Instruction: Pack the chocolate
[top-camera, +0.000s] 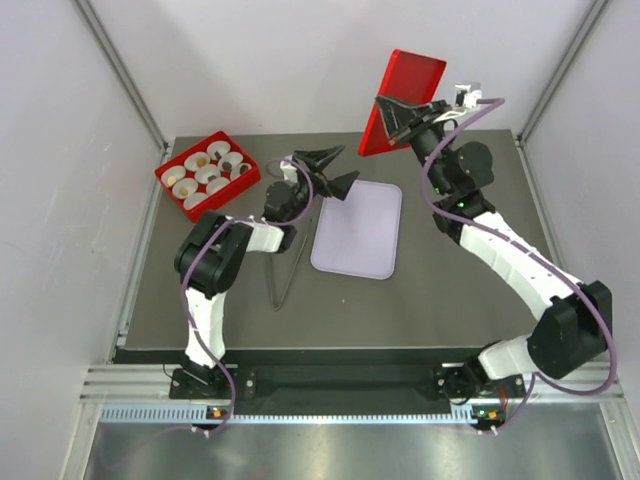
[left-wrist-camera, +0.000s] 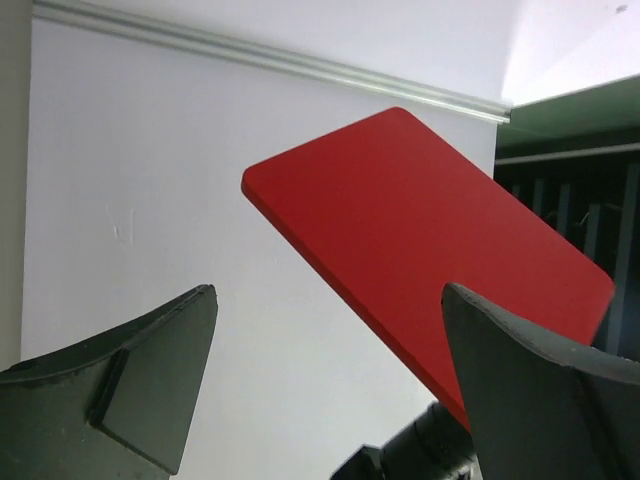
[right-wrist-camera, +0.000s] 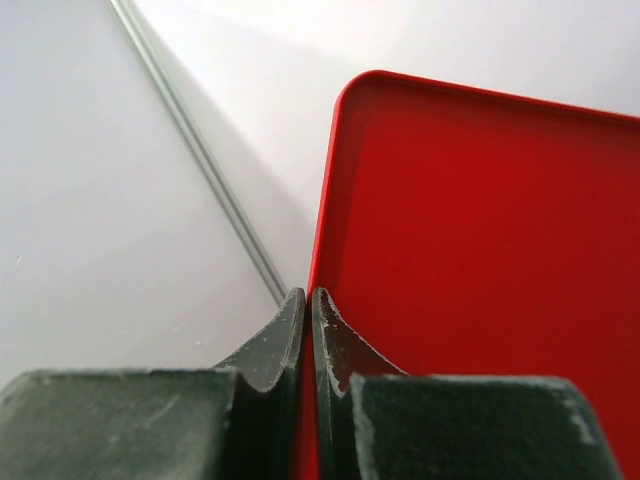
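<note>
The chocolate (top-camera: 203, 160) shows as small brown and golden bits inside white paper cups in a red box (top-camera: 232, 198) at the back left of the table. My right gripper (top-camera: 392, 112) is raised at the back and shut on the edge of a flat red lid (top-camera: 410, 75), which it holds up tilted in the air. In the right wrist view, the right gripper (right-wrist-camera: 308, 295) pinches the rim of the lid (right-wrist-camera: 480, 250). My left gripper (top-camera: 333, 168) hovers open and empty between the box and a lilac tray. In the left wrist view, the left gripper (left-wrist-camera: 328, 300) points up at the lid (left-wrist-camera: 420, 240).
A lilac tray (top-camera: 358, 230) lies flat in the middle of the dark table. Metal tongs (top-camera: 288, 270) lie to its left, beside the left arm. White walls with metal posts close in the back and both sides.
</note>
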